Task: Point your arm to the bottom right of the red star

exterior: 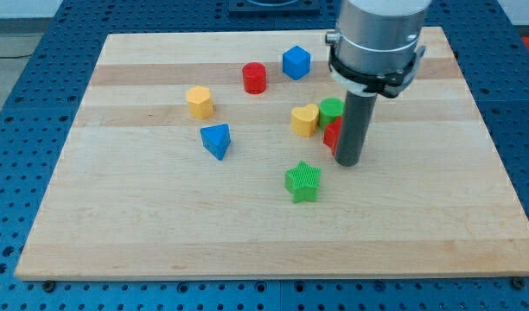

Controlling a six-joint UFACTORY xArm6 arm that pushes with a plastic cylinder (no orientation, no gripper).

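Observation:
The red star [331,136] lies right of the board's middle, mostly hidden behind my rod, so only its left edge shows. My tip [347,162] rests on the board just below and to the right of it, close against it. A green block [330,109] sits directly above the red star, and a yellow heart-like block [305,120] is to that block's left. A green star [302,181] lies below and left of my tip.
A blue triangular block [216,140] and a yellow hexagonal block [199,101] lie at the left. A red cylinder [254,78] and a blue cube [296,62] lie toward the view's top. The wooden board [117,233] sits on a blue pegboard.

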